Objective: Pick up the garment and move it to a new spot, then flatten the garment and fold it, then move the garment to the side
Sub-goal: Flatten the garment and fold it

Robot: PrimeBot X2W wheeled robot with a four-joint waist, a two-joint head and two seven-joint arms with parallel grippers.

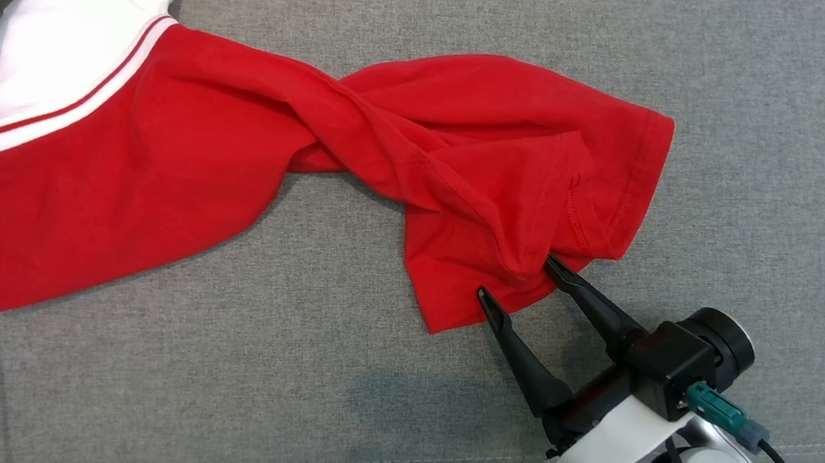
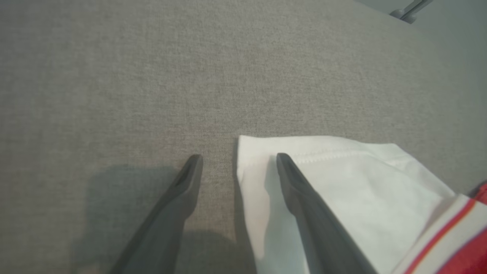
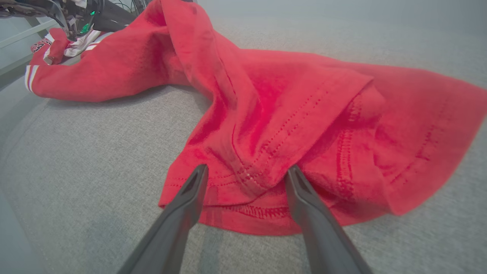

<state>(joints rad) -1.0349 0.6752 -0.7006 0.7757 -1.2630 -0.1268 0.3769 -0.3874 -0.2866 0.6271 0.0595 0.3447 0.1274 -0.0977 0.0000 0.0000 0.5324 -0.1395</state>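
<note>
Lying twisted, the red-and-white shirt (image 1: pixel 177 126) is straddled at its ends by left gripper (image 2: pixel 239 156) and right gripper (image 1: pixel 516 276), fingers (image 3: pixel 304 198) spread.

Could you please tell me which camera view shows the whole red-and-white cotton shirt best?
The head view: the red-and-white cotton shirt lies there end to end, twisted in the middle. The right wrist view shows its red hem close up; the left wrist view shows its white corner.

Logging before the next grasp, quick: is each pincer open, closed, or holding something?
Left pincer: open, holding nothing, astride the white edge of the garment.
Right pincer: open, holding nothing, astride the garment's red hem.
</note>
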